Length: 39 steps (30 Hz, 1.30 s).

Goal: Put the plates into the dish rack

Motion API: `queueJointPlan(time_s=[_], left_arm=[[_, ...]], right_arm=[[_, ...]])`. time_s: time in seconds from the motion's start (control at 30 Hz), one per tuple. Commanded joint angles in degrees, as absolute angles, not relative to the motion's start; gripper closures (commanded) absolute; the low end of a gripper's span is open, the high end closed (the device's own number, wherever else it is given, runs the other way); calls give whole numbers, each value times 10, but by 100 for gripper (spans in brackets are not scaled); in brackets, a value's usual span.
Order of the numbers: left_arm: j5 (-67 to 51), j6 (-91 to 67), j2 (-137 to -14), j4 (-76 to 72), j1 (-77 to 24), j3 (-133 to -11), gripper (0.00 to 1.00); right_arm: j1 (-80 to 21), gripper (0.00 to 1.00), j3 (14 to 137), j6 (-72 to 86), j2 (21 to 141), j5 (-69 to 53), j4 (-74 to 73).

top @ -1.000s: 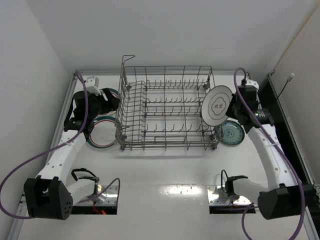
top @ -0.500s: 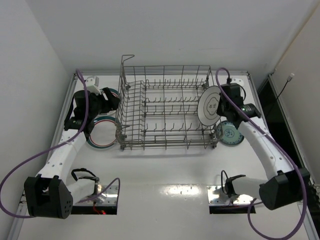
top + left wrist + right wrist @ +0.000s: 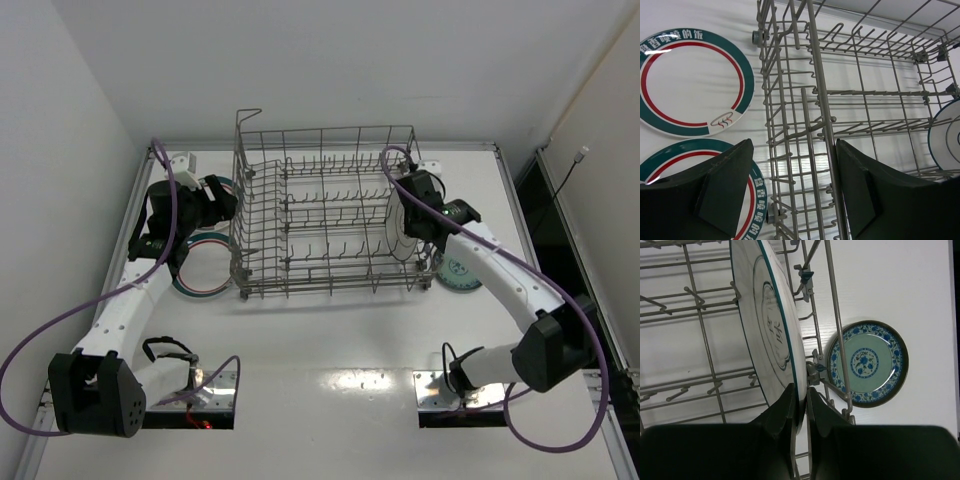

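While the right gripper (image 3: 799, 405) pinched the white plate (image 3: 767, 325) by its rim, that plate stood on edge inside the dish rack (image 3: 300, 290), at the right end. The left gripper (image 3: 792, 165) hung part-open and empty by the rack's left wall. Two banded plates (image 3: 690, 82) lay flat left of the rack, with white Chinese characters on the green rim, not legible. The teal plate (image 3: 867, 363) lay flat just right of it. White table (image 3: 330, 340), white walls (image 3: 330, 60).

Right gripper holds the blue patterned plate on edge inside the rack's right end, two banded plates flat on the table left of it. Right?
No: the right gripper is shut on the white plate. The blue patterned plate lies flat on the table outside the dish rack, per the right wrist view. The rest holds.
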<state>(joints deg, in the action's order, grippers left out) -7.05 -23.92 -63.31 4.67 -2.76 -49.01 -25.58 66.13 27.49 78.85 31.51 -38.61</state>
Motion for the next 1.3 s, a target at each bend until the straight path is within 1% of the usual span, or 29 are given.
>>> queueJointPlan(time_s=[0.0,0.13,0.17,0.2,0.27,0.3,0.33,0.4,0.43,0.47,0.5,0.57,0.6,0.67,0.7,0.77,0.8,0.83,0.87,0.9,0.93,1.03,1.1,1.2,1.27], left_arm=[[-40,-213,-634,72,-21,-501,37],[-40,-213,-634,72,-21,-501,37],[-40,-213,-634,72,-21,-501,37],[-40,-213,-634,72,-21,-501,37],[-40,-213,-634,72,-21,-501,37],[-40,-213,-634,72,-21,-501,37],[-40,-213,-634,72,-21,-501,37],[-40,-213,-634,72,-21,-501,37],[-40,-213,-634,72,-21,-501,37],[-40,-213,-634,72,-21,-501,37],[-40,-213,-634,72,-21,-501,37],[-40,-213,-634,72,-21,-501,37],[-40,-213,-634,77,-21,-501,37],[-40,-213,-634,77,-21,-501,37],[-45,-213,-634,77,-21,-501,37],[-45,-213,-634,77,-21,-501,37],[-45,-213,-634,77,-21,-501,37],[-45,-213,-628,77,-21,-501,37],[-45,-213,-628,77,-21,-501,37],[-45,-213,-628,77,-21,-501,37],[-45,-213,-628,77,-21,-501,37],[-45,-213,-623,77,-21,-501,37],[-45,-213,-623,77,-21,-501,37],[-45,-213,-623,77,-21,-501,37],[-45,-213,-623,77,-21,-501,37]], right_arm=[[-276,96,692,279,803,291,-410],[-276,93,723,279,810,286,-424],[-276,90,735,279,810,286,-439],[-276,81,758,274,810,296,-449],[-271,67,784,274,810,310,-478],[-264,51,806,269,802,319,-487],[-258,42,812,269,796,324,-487],[-231,32,818,269,781,324,-487],[-219,32,818,269,771,319,-487],[-205,28,809,278,743,313,-472],[-165,23,787,285,728,302,-448],[-108,19,760,311,691,259,-426],[-43,16,726,317,683,237,-402],[-5,2,703,369,688,274,-411],[12,0,695,383,701,263,-424],[64,0,659,410,731,215,-412],[84,0,644,422,739,156,-405],[130,0,629,449,758,125,-393],[156,0,597,459,769,90,-385],[183,0,583,467,780,27,-378],[228,0,571,475,793,6,-373],[287,0,529,496,833,-47,-344],[304,0,500,504,847,-89,-329],[309,2,471,509,854,-115,-310],[315,5,448,514,869,-141,-282]])
